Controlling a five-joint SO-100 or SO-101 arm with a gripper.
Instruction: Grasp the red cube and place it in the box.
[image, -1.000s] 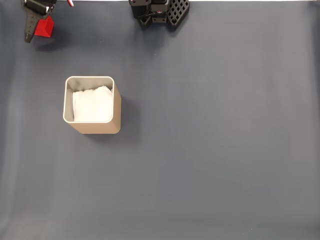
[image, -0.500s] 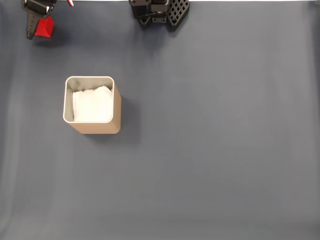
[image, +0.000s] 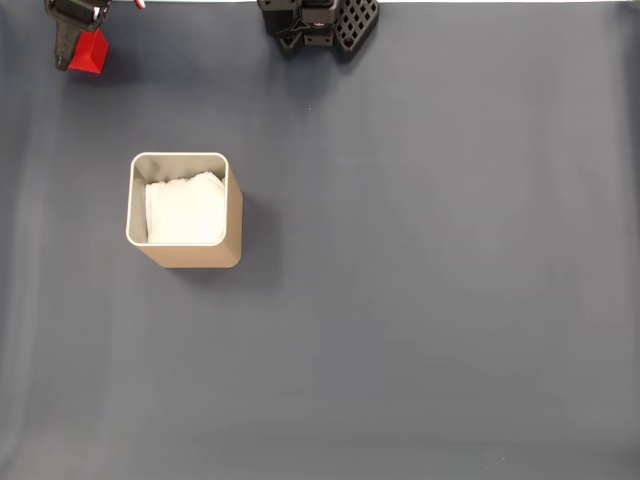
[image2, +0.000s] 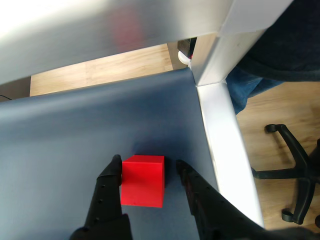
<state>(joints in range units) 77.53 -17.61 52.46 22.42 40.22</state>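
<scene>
Since a second ago we see the gripper and cube shift slightly toward the top edge, upper left of the fixed view. On the mat, the box sits left of centre, well apart. In the wrist view, narrowly parted fingers flank the cube at lower centre.
</scene>
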